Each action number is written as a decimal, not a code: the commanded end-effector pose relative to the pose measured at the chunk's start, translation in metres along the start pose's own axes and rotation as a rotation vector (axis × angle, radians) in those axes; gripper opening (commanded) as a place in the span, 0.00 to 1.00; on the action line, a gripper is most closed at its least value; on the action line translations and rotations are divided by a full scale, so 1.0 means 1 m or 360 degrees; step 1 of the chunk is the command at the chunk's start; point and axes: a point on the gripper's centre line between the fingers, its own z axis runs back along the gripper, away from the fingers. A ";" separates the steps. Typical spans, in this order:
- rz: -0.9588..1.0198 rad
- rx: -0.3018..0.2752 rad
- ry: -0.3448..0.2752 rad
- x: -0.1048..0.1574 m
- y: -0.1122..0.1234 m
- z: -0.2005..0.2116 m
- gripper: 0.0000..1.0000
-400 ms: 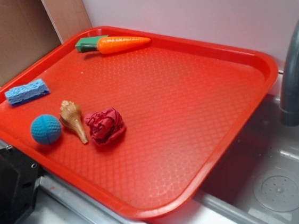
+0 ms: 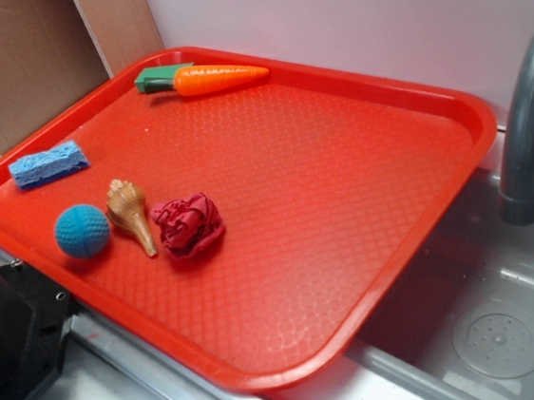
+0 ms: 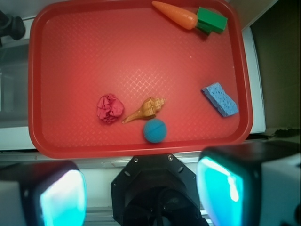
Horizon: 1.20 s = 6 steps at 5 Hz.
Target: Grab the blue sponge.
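Note:
The blue sponge (image 2: 48, 165) lies flat on the red tray (image 2: 370, 275) near its left rim. In the wrist view the blue sponge (image 3: 220, 99) is at the tray's right side, far above and right of my gripper (image 3: 141, 195). The gripper is open and empty, its two teal-padded fingers (image 3: 63, 197) wide apart, high above the robot base outside the tray's near edge. The gripper does not show in the exterior view.
On the tray: a teal ball (image 2: 82, 230), a tan seashell (image 2: 131, 214), a crumpled red cloth (image 2: 188, 225), and an orange carrot (image 2: 219, 76) with a green block (image 2: 156, 78) at the far rim. A grey faucet (image 2: 527, 125) and sink basin (image 2: 500, 328) lie right. The black robot base (image 3: 155, 188) is below.

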 end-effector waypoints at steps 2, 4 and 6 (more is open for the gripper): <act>-0.0278 -0.0058 0.0009 0.018 0.084 -0.068 1.00; -0.0454 0.0132 0.0160 0.015 0.138 -0.114 1.00; -0.0584 0.0158 -0.0034 0.024 0.179 -0.146 1.00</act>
